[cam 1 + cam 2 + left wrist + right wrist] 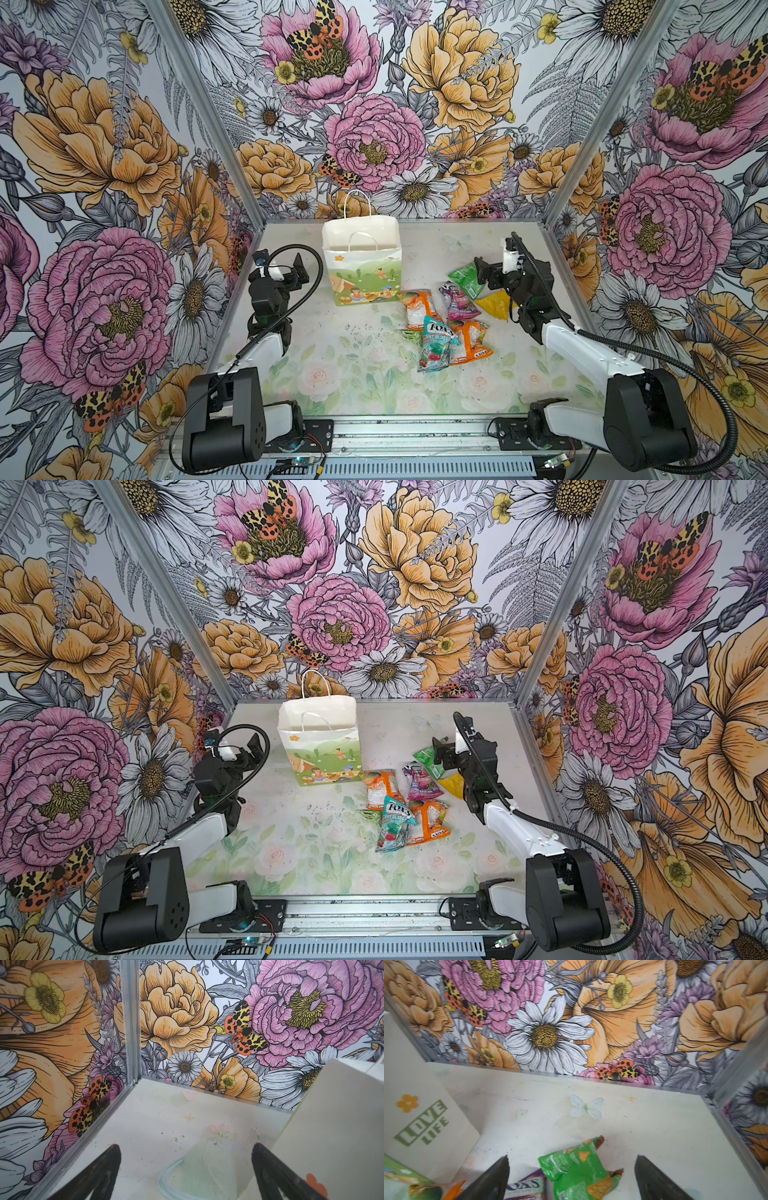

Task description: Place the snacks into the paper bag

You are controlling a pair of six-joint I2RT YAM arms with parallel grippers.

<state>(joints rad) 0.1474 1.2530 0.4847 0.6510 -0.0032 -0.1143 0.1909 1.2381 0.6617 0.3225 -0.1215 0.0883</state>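
The white paper bag (365, 278) (322, 756) stands upright and open-mouthed at the back middle. The snacks lie in a loose heap to its right: a green packet (462, 275) (577, 1167), a purple-pink one (457, 301), a yellow one (494, 305), two orange-white ones (419, 309) (471, 340) and a teal FOX'S packet (436, 343). My right gripper (480, 270) (572, 1156) hangs open over the green packet, which lies well below the jaws, untouched. My left gripper (301, 271) (187, 1146) is open and empty, left of the bag (336, 1126).
Flowered walls close in the table on the left, back and right, with metal corner posts (129, 1022). A small pale green wrapper (409, 334) lies beside the teal packet. The bag's narrow side reading LOVE LIFE (421, 1122) faces my right gripper.
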